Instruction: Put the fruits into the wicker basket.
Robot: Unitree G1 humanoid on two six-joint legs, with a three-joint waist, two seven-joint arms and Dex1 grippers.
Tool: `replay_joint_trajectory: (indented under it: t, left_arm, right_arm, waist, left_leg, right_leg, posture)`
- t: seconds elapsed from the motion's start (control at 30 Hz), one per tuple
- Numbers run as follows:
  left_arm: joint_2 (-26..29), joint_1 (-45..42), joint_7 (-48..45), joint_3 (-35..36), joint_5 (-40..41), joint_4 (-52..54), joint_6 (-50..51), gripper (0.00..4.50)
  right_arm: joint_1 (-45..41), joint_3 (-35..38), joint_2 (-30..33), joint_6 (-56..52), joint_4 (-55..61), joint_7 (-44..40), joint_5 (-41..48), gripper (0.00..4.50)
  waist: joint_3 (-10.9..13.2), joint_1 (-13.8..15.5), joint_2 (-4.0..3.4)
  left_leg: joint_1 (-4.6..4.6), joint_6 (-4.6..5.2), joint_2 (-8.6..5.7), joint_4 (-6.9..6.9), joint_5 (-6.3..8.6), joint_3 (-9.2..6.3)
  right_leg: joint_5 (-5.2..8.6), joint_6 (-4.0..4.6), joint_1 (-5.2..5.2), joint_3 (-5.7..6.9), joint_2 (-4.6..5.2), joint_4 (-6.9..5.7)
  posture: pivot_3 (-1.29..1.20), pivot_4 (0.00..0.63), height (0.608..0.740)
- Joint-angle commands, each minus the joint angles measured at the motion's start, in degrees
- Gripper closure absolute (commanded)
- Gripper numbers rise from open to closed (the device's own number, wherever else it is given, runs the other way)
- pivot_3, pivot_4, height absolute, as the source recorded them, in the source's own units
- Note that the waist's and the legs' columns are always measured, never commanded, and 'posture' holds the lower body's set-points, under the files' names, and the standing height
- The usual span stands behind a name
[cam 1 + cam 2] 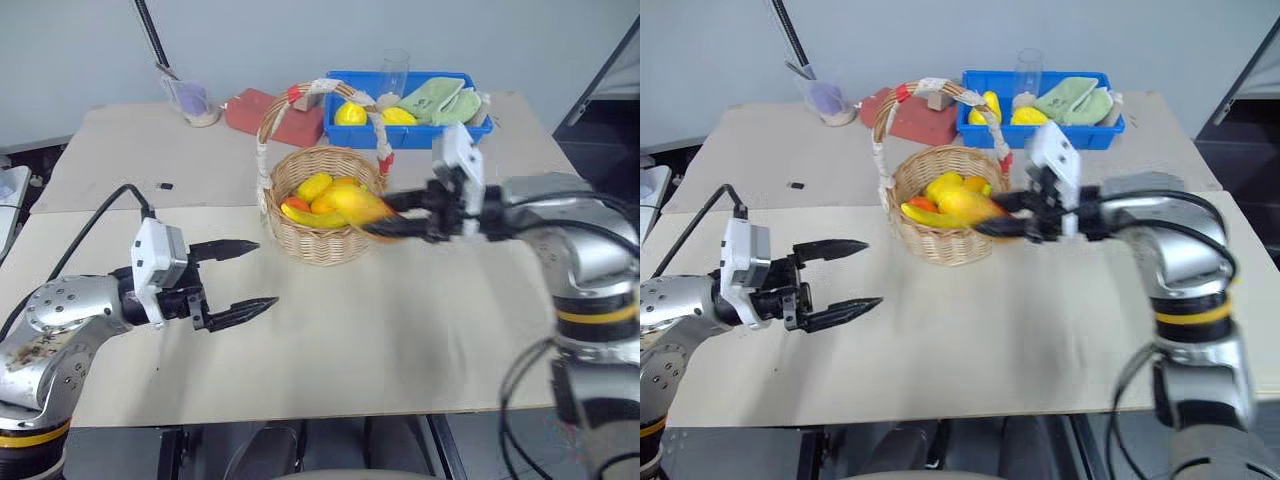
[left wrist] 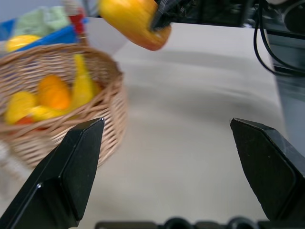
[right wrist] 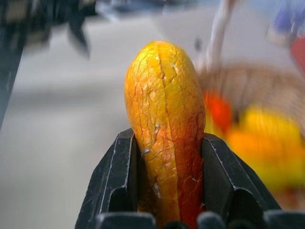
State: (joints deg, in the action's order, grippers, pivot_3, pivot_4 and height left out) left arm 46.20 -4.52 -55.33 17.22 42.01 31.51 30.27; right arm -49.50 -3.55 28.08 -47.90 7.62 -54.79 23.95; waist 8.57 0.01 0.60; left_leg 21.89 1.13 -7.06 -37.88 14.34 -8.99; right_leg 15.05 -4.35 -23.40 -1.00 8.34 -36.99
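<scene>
Over the near rim of the wicker basket [image 1: 322, 215], my right gripper [image 1: 385, 222] is clenched on the mango [image 3: 165, 124], both black fingers pressed against its sides, so the fruit hangs in the air at the basket's edge. Inside the basket lies the banana [image 1: 312, 217] among other yellow and orange pieces, and the blue bin [image 1: 412, 131] stands behind it on the table [image 1: 400, 330]. To the basket's left, close to it, my left gripper [image 1: 245, 278] hangs above the table with its fingers spread wide, grasping nothing.
</scene>
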Motion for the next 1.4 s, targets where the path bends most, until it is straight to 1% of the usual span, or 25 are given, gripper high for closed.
replay_joint_trajectory:
  t: [0.03,0.1,0.17,0.2,0.23,0.3,0.33,0.4,0.5,0.53,0.63,0.7,0.8,0.93,1.1,1.2,1.4]
  left_arm:
    - [-0.34,-1.2,2.37,2.2,1.76,0.95,0.02,0.0]
    - [-0.37,-1.7,3.2,1.94,1.94,1.1,0.07,0.0]
    - [-0.62,-2.23,4.26,1.84,2.38,1.32,0.24,0.0]
    - [-0.7,-2.41,4.64,1.82,2.46,1.35,0.22,0.0]
    - [-0.86,-2.69,5.15,1.87,2.65,1.34,0.28,0.0]
    - [-1.59,-3.71,6.73,2.12,3.76,1.16,0.69,0.0]
    - [-1.9,-3.98,7.43,2.27,4.34,1.28,0.95,0.0]
    - [-2.13,-4.33,8.35,2.25,4.98,1.44,1.43,0.0]
    - [-2.25,-4.47,9.05,1.9,4.97,1.57,1.31,0.0]
    - [-2.3,-4.78,9.29,1.48,4.59,1.25,1.07,0.0]
    - [-2.33,-5.64,9.35,0.11,3.46,0.3,0.37,0.0]
    - [-2.32,-6.09,8.97,-0.53,3.1,-0.13,0.06,0.0]
    - [-2.21,-6.88,8.27,-1.31,2.57,-0.87,-0.26,0.0]
    - [-2.04,-8.05,7.51,-2.04,1.91,-1.87,-0.51,0.0]
    - [-2.36,-9.16,7.05,-2.82,1.12,-2.67,-0.78,0.0]
    - [-2.79,-9.38,7.15,-3.06,0.79,-2.58,-0.89,0.0]
    - [-3.21,-8.49,7.32,-2.9,0.21,-2.15,-1.56,0.0]
  right_arm:
    - [-5.72,0.19,-7.0,4.54,-9.91,11.98,-5.08,3.14]
    - [-7.61,-1.39,-9.36,8.36,-15.35,13.74,-7.71,2.12]
    - [-8.26,-2.29,-10.07,9.94,-17.28,13.54,-8.57,1.53]
    - [-8.37,-2.5,-10.16,10.28,-17.46,13.21,-8.6,1.1]
    - [-8.32,-2.75,-10.13,10.26,-17.08,12.78,-8.5,0.83]
    - [-7.12,-2.89,-9.23,8.42,-13.26,11.3,-7.16,0.09]
    - [-6.41,-2.81,-8.66,7.64,-11.41,10.86,-6.72,0.04]
    - [-4.62,-2.68,-6.85,6.95,-7.62,9.38,-5.87,0.04]
    - [0.7,-1.55,-0.86,4.97,1.62,4.86,-2.83,0.04]
    - [3.64,-0.66,1.99,4.44,5.08,3.2,-1.71,0.04]
    - [9.56,2.39,6.24,4.17,8.37,4.58,-1.46,0.04]
    - [10.74,4.26,5.38,6.07,6.34,9.05,-2.97,0.04]
    - [9.91,5.69,2.8,9.82,1.08,14.17,-5.07,0.04]
    - [5.59,6.09,-1.25,14.84,-7.66,17.42,-6.32,0.04]
    - [0.61,5.59,-4.78,20.48,-17.37,18.04,-7.54,0.04]
    - [-0.87,5.51,-6.06,22.66,-20.9,17.56,-7.67,0.86]
    - [-0.98,4.59,-7.26,24.62,-22.09,16.54,-8.06,2.94]
  waist:
    - [-0.01,0.16,0.01]
    - [-0.01,0.37,0.01]
    - [-0.02,0.34,0.02]
    - [-0.02,0.22,0.02]
    - [-0.02,-0.04,0.02]
    - [-0.02,-0.62,0.03]
    - [-0.02,-0.84,0.03]
    - [-0.02,-1.16,0.03]
    - [-0.02,-1.27,0.03]
    - [-0.02,-1.37,0.03]
    - [-0.03,-0.59,0.05]
    - [-0.03,-0.68,0.05]
    - [-0.04,-1.02,0.05]
    - [-0.04,-1.25,0.05]
    - [-0.04,-1.19,0.05]
    - [-0.04,-1.15,0.05]
    - [-0.05,-1.39,0.04]
  left_leg:
    - [-0.02,-0.01,-0.02,0.0,-0.01,0.0]
    - [0.02,-0.03,-0.05,0.0,-0.02,0.0]
    - [0.05,-0.03,-0.06,0.0,-0.02,-0.01]
    - [0.14,-0.04,-0.07,0.0,-0.02,0.0]
    - [0.23,-0.04,-0.07,-0.01,-0.03,0.02]
    - [0.45,-0.1,-0.07,-0.01,-0.08,0.03]
    - [0.47,-0.13,-0.03,-0.02,-0.1,0.02]
    - [0.47,-0.15,-0.01,-0.01,-0.11,0.03]
    - [0.44,-0.14,0.0,-0.01,-0.11,0.05]
    - [0.41,-0.14,0.0,-0.01,-0.1,0.05]
    - [0.4,-0.11,0.01,-0.01,-0.09,0.06]
    - [0.43,-0.09,-0.05,-0.02,-0.08,0.19]
    - [0.37,-0.11,0.02,-0.02,-0.1,0.35]
    - [0.29,-0.12,0.08,0.03,-0.11,0.43]
    - [0.33,-0.11,0.05,0.01,-0.11,0.46]
    - [0.36,-0.11,0.03,0.0,-0.11,0.46]
    - [0.35,-0.11,0.05,0.0,-0.11,0.45]
  right_leg:
    - [-0.01,0.0,0.0,-0.01,0.0,-0.05]
    - [-0.04,0.01,-0.07,0.0,0.01,-0.06]
    - [-0.09,0.02,-0.23,0.01,0.01,-0.11]
    - [-0.11,0.02,-0.34,0.01,0.01,-0.12]
    - [-0.13,0.02,-0.43,-0.02,0.02,-0.16]
    - [-0.15,0.04,-0.68,-0.03,0.01,-0.22]
    - [-0.15,0.04,-0.71,-0.02,0.0,-0.26]
    - [-0.15,0.05,-0.73,-0.01,-0.02,-0.25]
    - [-0.15,0.05,-0.72,-0.01,-0.03,-0.25]
    - [-0.15,0.05,-0.69,0.0,-0.02,-0.27]
    - [-0.15,0.05,-0.66,0.07,-0.01,-0.23]
    - [-0.15,0.04,-0.65,-0.02,0.03,-0.18]
    - [-0.17,0.07,-0.69,-0.12,-0.01,-0.21]
    - [-0.17,0.09,-0.71,-0.17,-0.05,-0.27]
    - [-0.18,0.08,-0.73,-0.18,-0.02,-0.25]
    - [-0.19,0.06,-0.74,-0.17,-0.01,-0.21]
    - [-0.19,0.06,-0.75,-0.17,-0.03,-0.23]
  posture:
    - [0.0,0.15,0.74]
    - [0.0,0.15,0.74]
    - [0.0,0.15,0.74]
    - [0.0,0.15,0.74]
    - [0.0,0.15,0.74]
    - [0.0,0.15,0.74]
    - [0.0,0.15,0.74]
    - [0.0,0.15,0.74]
    - [0.0,0.15,0.74]
    - [0.0,0.15,0.74]
    - [0.0,0.15,0.74]
    - [0.0,0.15,0.74]
    - [0.0,0.15,0.74]
    - [0.0,0.15,0.74]
    - [0.0,0.15,0.74]
    - [0.0,0.15,0.74]
    - [0.0,0.15,0.74]
